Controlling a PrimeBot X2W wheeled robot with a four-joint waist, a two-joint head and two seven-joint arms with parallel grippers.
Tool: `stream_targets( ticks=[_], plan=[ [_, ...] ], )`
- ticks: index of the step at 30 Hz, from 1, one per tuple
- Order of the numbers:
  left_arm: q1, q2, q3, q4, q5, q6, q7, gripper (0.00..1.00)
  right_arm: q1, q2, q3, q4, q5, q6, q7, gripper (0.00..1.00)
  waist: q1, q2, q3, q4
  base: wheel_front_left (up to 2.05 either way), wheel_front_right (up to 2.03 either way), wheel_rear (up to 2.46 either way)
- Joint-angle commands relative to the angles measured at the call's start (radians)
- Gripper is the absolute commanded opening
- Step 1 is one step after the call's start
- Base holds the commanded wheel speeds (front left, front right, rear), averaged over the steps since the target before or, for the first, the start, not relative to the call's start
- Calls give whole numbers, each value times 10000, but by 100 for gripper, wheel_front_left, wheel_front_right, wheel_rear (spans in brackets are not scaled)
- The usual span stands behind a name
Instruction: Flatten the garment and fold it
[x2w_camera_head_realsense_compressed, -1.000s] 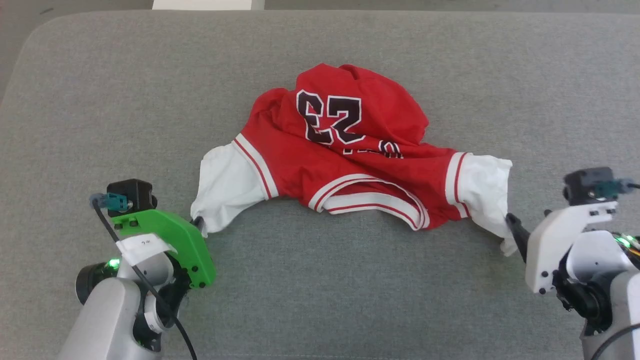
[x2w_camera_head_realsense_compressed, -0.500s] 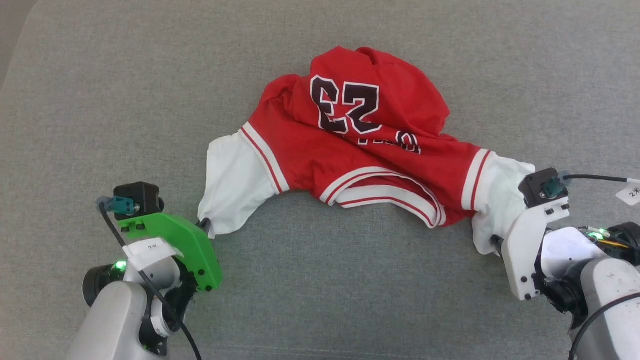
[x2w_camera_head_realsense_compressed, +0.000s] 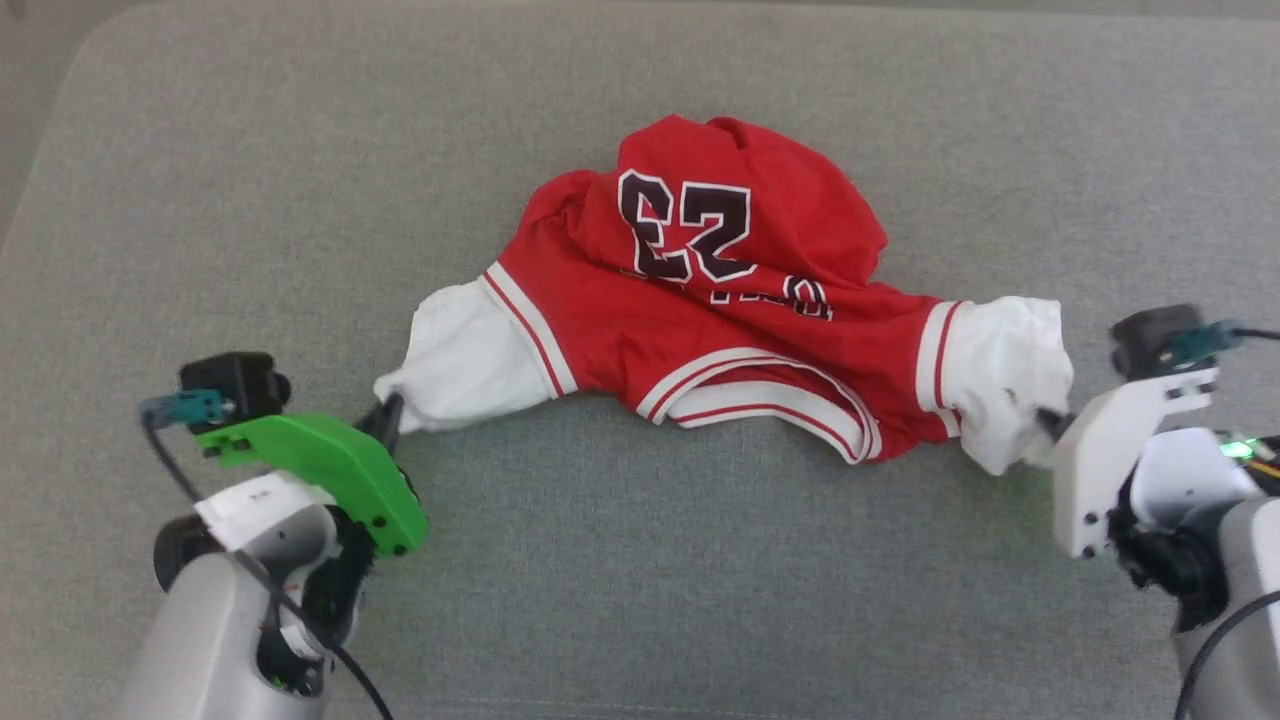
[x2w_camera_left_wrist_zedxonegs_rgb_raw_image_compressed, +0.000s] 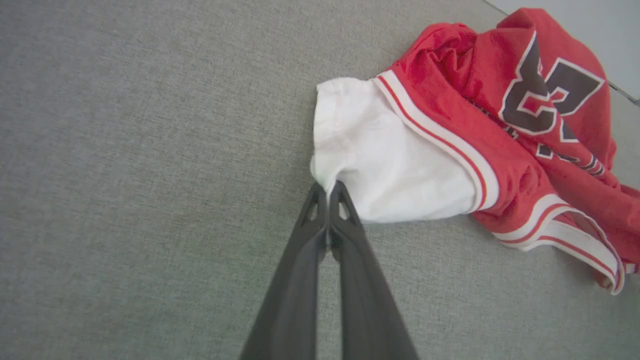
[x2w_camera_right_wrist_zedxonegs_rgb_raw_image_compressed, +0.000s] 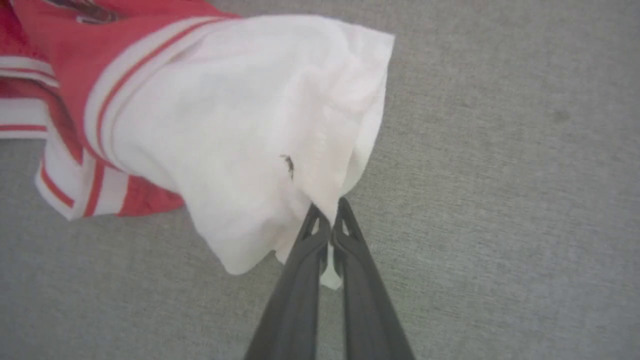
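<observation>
Holding one white sleeve end each: left tool (x2w_camera_head_realsense_compressed: 388, 412) is clamped on the near-left cuff and right tool (x2w_camera_head_realsense_compressed: 1046, 418) on the right cuff. The garment (x2w_camera_head_realsense_compressed: 690, 330) lies crumpled on the desk (x2w_camera_head_realsense_compressed: 640, 600), its long axis running sleeve to sleeve between the tools. Judgement: pulling apart along that axis should flatten it.

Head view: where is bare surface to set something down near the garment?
Free: the grey surface below the garment, between left pincer and right pincer; also the wide strip above it. Crowded: both sleeve ends, where the pincers are shut on white cloth.
</observation>
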Motion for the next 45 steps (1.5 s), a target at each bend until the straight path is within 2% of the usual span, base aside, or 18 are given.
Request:
stream_targets(
  ticks=[1,8,17,30,38,45],
  plan=[
    [-216,-37,195,-107,-130,-116,-224,0,-302,21,-207,-144,145,-15,-172,0,0,0,-359,-116,0,0,0],
    [-1334,-74,701,-208,-259,-302,-941,0,-1261,249,-1163,-524,981,-15,-619,0,0,0,-1177,-244,0,0,0],
    [-3440,-160,897,194,-338,-560,-1352,0,-3033,565,-1897,-835,2231,-15,-607,0,0,0,-1952,-314,0,0,0],
    [-5909,87,1076,816,11,-803,-2054,0,-5171,774,-2439,-952,2643,-15,-1144,0,0,0,-2548,-264,0,0,0],
    [-6836,308,843,1732,288,-764,-1781,0,-6159,806,-2561,-322,2284,-15,-1014,0,0,0,-2058,-252,0,0,0],
    [-8383,639,411,2997,950,-641,-1428,0,-8073,1019,-2771,919,1715,-15,-1151,0,0,0,-741,-352,0,0,0]
  ],
)
